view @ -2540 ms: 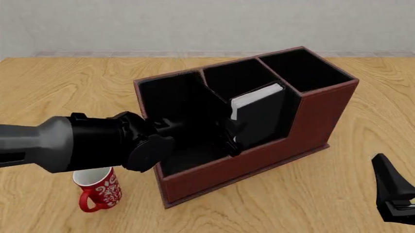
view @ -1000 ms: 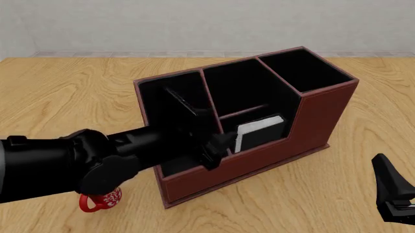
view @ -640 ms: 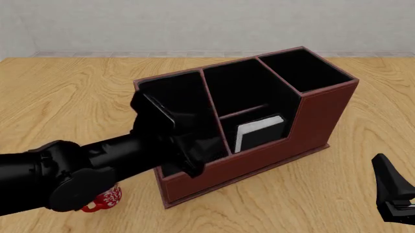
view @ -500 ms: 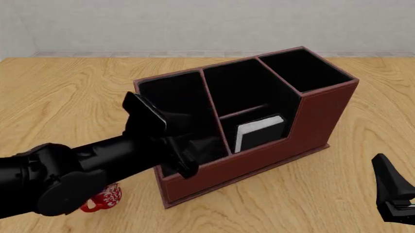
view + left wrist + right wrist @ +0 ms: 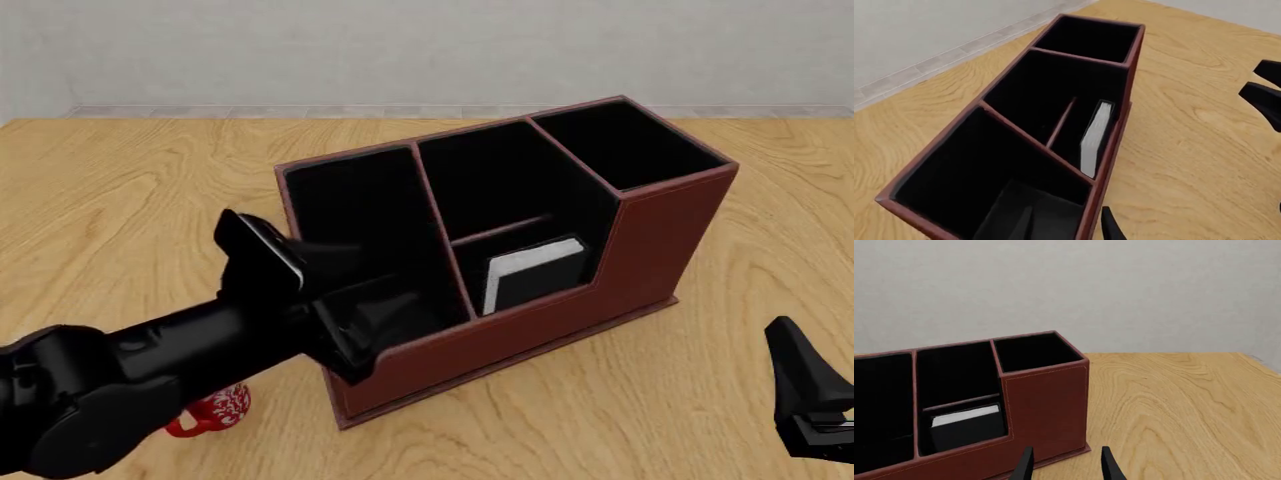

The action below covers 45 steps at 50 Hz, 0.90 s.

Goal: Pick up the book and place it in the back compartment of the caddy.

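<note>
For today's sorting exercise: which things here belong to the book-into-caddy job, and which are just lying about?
Job: book, standing in the low-walled middle compartment of the caddy; left gripper, open beside it.
Lying about: red-and-white mug; idle right gripper.

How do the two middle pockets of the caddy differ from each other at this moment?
The low-walled middle pocket holds the book, standing upright; the taller-walled middle pocket behind the divider shows nothing inside. The first has a cut-down outer wall; the second is enclosed by full-height walls. Both are black-lined parts of the same caddy.
</note>
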Available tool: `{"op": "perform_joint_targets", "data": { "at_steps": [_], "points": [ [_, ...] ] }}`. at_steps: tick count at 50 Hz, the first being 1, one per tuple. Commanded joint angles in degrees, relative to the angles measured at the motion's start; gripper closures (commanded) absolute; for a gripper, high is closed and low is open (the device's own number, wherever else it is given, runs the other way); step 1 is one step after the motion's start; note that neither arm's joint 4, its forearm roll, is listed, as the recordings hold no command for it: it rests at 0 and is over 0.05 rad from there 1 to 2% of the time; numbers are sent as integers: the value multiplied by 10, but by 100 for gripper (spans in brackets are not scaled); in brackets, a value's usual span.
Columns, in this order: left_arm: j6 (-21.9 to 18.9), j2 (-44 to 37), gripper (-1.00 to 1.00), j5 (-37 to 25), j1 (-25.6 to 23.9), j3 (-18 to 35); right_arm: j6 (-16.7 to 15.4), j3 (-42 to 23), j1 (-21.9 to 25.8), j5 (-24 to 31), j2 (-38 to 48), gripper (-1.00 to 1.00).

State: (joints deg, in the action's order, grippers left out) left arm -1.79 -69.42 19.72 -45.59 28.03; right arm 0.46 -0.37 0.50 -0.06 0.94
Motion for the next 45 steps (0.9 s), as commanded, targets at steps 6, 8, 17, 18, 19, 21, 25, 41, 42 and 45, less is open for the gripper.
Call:
{"op": "perform_joint_targets", "data": {
  "at_steps": [6, 8, 17, 18, 19, 21, 25, 41, 42, 45],
  "points": [
    [-5, 10, -100, 25, 11, -30, 0, 0, 0, 0, 0, -100],
    [-5, 12, -100, 26, 13, -32, 0, 0, 0, 0, 0, -100],
    [0, 39, -100, 7, 10, -39, 0, 0, 0, 0, 0, -100],
    [0, 39, -100, 7, 10, -39, 0, 0, 0, 0, 0, -100],
    [-2, 45, -100, 1, 10, -39, 0, 0, 0, 0, 0, -100],
    [-2, 46, -100, 0, 10, -39, 0, 0, 0, 0, 0, -100],
    [-5, 67, -100, -33, 10, -26, 0, 0, 0, 0, 0, -100],
    [-22, 142, -100, -107, 22, -24, 0, 0, 0, 0, 0, -100],
    [-24, 142, -100, -106, 23, -25, 0, 0, 0, 0, 0, -100],
    [-26, 149, -100, -109, 27, -28, 0, 0, 0, 0, 0, -100]
  ]
}}
